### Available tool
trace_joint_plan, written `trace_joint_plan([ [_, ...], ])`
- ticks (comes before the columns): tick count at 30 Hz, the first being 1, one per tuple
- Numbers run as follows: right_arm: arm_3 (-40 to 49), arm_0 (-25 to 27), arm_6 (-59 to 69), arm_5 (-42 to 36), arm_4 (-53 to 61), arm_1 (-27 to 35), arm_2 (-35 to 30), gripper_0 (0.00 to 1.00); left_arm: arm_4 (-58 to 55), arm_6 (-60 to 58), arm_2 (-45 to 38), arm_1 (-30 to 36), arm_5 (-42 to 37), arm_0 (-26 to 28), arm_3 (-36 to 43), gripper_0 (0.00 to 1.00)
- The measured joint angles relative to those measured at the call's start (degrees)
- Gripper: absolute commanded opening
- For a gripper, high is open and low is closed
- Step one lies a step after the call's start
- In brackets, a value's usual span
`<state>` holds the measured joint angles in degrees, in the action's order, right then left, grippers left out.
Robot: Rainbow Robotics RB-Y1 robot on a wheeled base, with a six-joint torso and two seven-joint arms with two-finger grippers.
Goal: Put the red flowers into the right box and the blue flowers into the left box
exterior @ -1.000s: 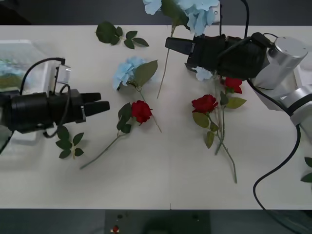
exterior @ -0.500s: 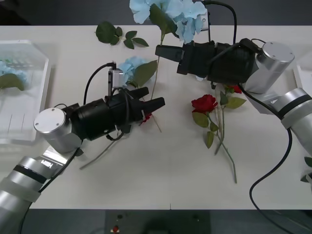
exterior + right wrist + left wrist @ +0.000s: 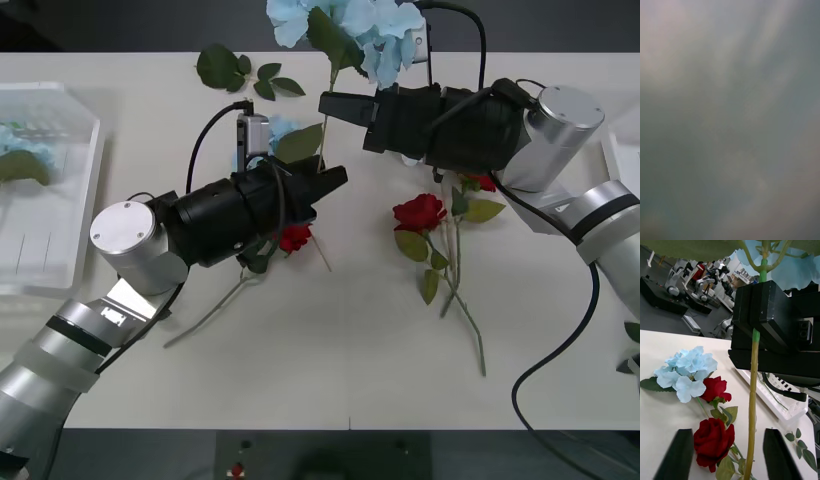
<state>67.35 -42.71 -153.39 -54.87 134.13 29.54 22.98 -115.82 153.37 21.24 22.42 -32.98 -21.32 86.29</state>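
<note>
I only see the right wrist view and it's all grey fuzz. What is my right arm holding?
Observer: The right gripper is shut on a blue flower's stem, with the bloom up at the table's far edge.
Operator: Where's my other arm?
Observer: The left gripper is close by, jaws open on either side of the hanging stem.
Operator: Any red flowers on the table?
Observer: Yes, red roses lie on the table, one of them beneath the left gripper.
</note>
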Motion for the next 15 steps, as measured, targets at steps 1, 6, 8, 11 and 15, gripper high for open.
trace_joint_plan([
  [1,0.0,0.0,0.0,0.0,0.0,0.0,0.0,0.00,0.0,0.0,0.0,0.0,0.0,0.0,0.0,0.00],
  [6,0.0,0.0,0.0,0.0,0.0,0.0,0.0,0.00,0.0,-0.1,0.0,0.0,0.0,0.0,0.0,0.00],
  [8,0.0,0.0,0.0,0.0,0.0,0.0,0.0,0.00,0.0,-0.2,0.0,0.0,0.0,0.0,0.0,0.00],
  [11,0.0,0.0,0.0,0.0,0.0,0.0,0.0,0.00,0.0,-1.2,0.0,0.1,0.0,0.0,0.0,0.00],
  [15,0.0,0.0,0.0,0.0,0.0,0.0,0.0,0.00,-0.5,-4.9,0.0,0.1,0.0,0.0,0.0,0.00],
])
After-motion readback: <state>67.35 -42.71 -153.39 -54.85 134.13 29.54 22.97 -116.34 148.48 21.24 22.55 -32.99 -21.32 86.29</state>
